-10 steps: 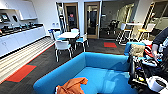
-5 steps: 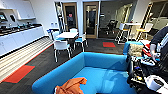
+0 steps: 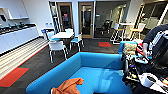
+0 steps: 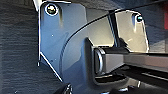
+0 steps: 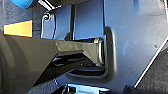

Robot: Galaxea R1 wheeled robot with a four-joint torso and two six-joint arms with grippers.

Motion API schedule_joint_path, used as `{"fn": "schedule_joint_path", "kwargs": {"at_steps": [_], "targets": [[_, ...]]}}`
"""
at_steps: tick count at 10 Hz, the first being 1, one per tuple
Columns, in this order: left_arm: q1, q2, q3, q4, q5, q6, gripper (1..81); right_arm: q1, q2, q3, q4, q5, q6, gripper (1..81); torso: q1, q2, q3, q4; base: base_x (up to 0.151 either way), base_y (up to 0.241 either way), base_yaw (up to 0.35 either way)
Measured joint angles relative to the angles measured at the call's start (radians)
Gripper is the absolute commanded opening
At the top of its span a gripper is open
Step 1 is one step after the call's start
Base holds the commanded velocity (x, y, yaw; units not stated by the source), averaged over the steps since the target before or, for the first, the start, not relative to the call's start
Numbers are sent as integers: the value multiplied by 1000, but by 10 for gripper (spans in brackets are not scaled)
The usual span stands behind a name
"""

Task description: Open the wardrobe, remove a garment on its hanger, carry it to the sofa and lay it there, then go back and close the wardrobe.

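A large bright blue sofa (image 3: pixel 100 72) fills the lower middle of the head view, its upholstery smooth, its back low and its corners rounded. On the seat at the lower left of the frame lies the orange garment (image 3: pixel 68 86), soft crumpled fabric bunched in loose folds, resting on the cushion near the sofa's left arm. No hanger can be made out in the folds.

Behind the sofa, dark carpet carries flat red patches (image 3: pixel 13 76). In the middle distance stand a pale table (image 3: pixel 62 35) and white-framed chairs (image 3: pixel 57 47). A white counter (image 3: pixel 17 35) runs along the upper left, and glazed wooden doors (image 3: pixel 86 18) stand at upper centre. At the right edge a person (image 3: pixel 155 33) in dark clothing leans over a cluttered control rig (image 3: pixel 147 72).

Both wrist views show smooth dark plate and jointed bar against textured carpet. Both grippers' fingers are apart, but it cannot be told how far either is from the garment.
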Motion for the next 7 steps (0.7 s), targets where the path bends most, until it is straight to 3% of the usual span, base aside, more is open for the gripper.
{"fn": "schedule_joint_path", "kwargs": {"at_steps": [3,5,7], "targets": [[-17,104,-176,0,-4,3,811,0,10,-31,0,-3,0,811,0,-1,45,0,0,0,0],[-11,163,-187,1,-4,6,811,-9,26,-52,0,-8,0,811,0,-1,52,0,0,0,0],[-4,152,-189,1,-3,7,811,-10,45,-91,-1,-8,-1,811,0,-2,52,0,0,0,0]]}}
